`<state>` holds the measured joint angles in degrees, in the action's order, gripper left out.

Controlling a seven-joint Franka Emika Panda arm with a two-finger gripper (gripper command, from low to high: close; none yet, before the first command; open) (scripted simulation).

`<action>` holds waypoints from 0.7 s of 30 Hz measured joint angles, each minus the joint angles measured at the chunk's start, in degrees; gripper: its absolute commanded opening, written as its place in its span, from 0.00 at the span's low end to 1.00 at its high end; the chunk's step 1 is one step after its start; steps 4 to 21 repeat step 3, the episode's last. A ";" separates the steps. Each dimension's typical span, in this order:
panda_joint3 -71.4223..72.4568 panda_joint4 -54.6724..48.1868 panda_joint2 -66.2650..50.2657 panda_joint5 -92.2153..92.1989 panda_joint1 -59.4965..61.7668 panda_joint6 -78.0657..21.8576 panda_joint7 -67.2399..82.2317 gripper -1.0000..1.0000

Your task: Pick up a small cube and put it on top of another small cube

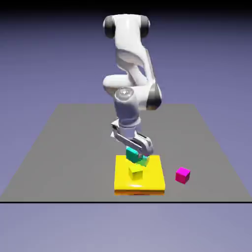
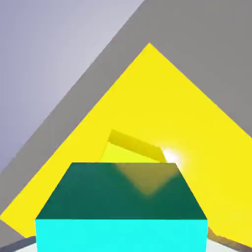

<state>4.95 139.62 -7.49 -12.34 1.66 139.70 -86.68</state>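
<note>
Grey table [image 1: 64, 147], yellow cube [image 1: 136, 172] on yellow slab [image 1: 155, 181], hand [image 1: 139, 153] pinching teal cube [image 1: 132, 154] above.

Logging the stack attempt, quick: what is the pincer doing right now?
Pincer: shut on the small cube, carrying it just above the yellow cube on the yellow platform.

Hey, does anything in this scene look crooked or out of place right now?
Nothing is spilled or damaged. The teal cube sits tilted in the shut gripper, above the yellow cube on the yellow plate, not yet set down. The magenta cube lies alone on the table, off the plate.
</note>
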 measured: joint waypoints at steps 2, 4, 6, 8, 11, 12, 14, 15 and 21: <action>0.02 0.17 -0.45 0.01 -0.04 0.59 -0.01 1.00; 0.02 0.17 -0.45 0.02 -0.04 0.59 -0.01 1.00; 0.02 0.17 -0.45 0.02 -0.04 0.59 -0.01 1.00; 0.02 0.17 -0.45 0.02 -0.04 0.59 -0.01 1.00; 0.02 0.17 -0.45 0.02 -0.04 0.59 -0.01 1.00; 0.02 0.17 -0.45 0.02 -0.04 0.59 -0.01 1.00; 0.02 0.17 -0.45 0.02 -0.04 0.59 -0.01 1.00; 0.02 0.17 -0.45 0.02 -0.04 0.59 -0.01 1.00; 0.02 0.17 -0.45 0.02 -0.04 0.59 -0.01 1.00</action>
